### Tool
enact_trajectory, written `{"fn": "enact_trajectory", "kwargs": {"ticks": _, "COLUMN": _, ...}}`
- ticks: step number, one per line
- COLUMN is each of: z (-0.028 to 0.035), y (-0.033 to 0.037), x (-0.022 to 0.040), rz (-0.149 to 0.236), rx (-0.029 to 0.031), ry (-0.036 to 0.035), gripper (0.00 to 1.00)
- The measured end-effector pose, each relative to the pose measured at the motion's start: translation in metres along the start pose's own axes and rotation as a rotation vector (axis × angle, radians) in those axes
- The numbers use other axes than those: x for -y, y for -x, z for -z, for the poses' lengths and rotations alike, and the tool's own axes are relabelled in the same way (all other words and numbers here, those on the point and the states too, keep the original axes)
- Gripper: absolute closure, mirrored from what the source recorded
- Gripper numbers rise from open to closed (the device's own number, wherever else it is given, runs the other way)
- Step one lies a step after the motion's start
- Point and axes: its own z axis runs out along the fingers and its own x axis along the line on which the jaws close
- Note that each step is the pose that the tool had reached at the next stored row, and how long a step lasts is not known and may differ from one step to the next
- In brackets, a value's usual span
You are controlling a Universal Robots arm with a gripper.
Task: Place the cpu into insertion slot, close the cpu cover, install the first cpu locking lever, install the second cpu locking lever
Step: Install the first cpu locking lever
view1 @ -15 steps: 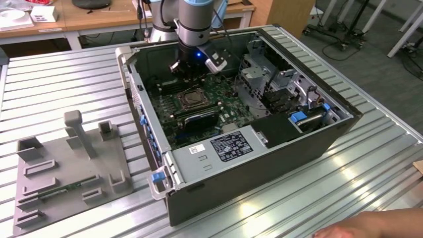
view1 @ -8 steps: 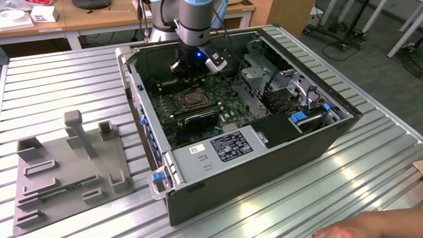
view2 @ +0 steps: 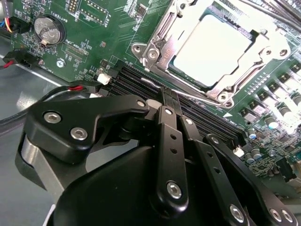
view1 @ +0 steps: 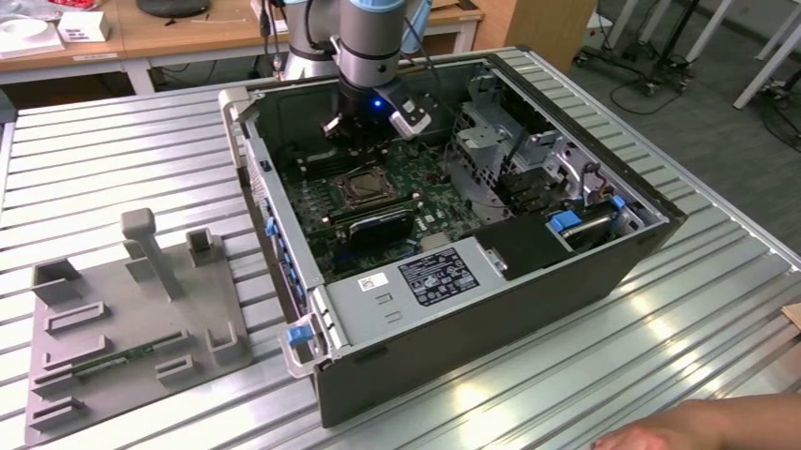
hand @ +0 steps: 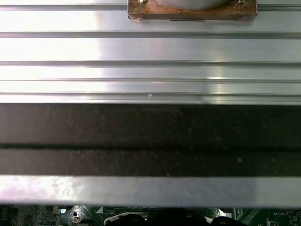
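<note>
Likely latching stage: cpu cover [view2: 256, 59] down over cpu [view2: 211, 47].
With tool [view2: 168, 96] pressed together, empty: push low, flat, along insertion slot [view2: 150, 54] rim.

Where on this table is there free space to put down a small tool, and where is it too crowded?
Free: the slatted table beyond the grey fixture, and the strip beside the computer case on the exterior view's right. Crowded: inside the case, where the hand hangs over the motherboard.
</note>
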Motion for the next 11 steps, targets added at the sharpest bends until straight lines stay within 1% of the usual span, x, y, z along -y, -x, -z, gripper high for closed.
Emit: {"fn": "enact_trajectory", "kwargs": {"ticks": 11, "z": -0.0016, "y": 0.0024, "x": 0.0007, "rz": 0.000, "rx": 0.0001, "ry": 0.0000, "gripper": 0.90}}
